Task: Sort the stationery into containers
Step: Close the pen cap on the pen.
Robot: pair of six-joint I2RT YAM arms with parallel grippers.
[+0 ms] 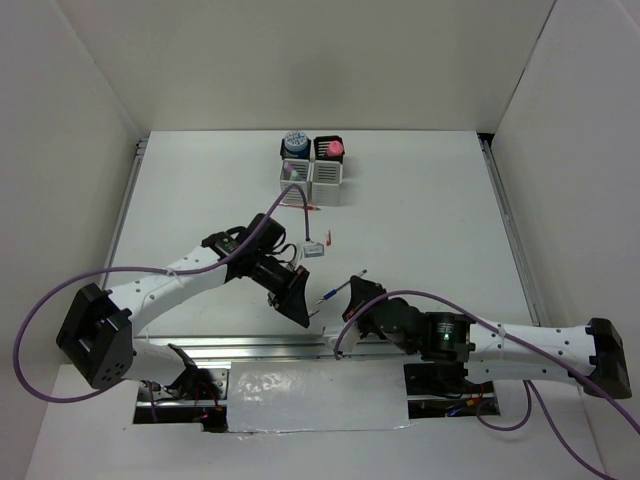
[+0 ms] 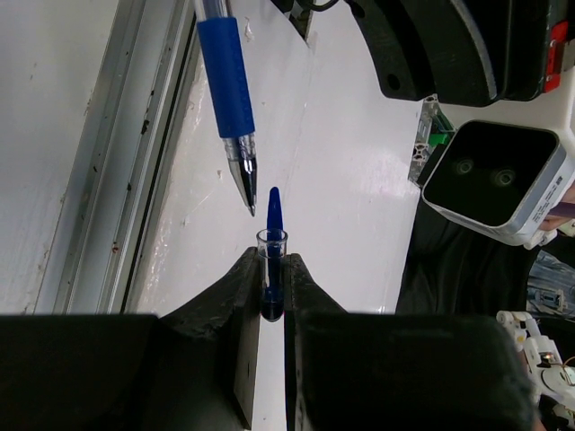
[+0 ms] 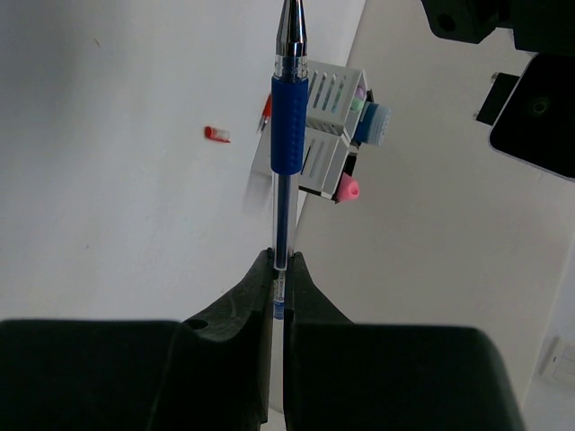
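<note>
Near the table's near edge, the left gripper is pinching a blue pen cap; the right gripper is clamping a blue pen, its tip pointing at the cap, just apart; the containers are sitting at the far centre, partly filled.

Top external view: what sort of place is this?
Probably a robot lab test cell: white panels enclose the table, a left arm and right arm are bolted at its near edge, with pen cups as props.
</note>
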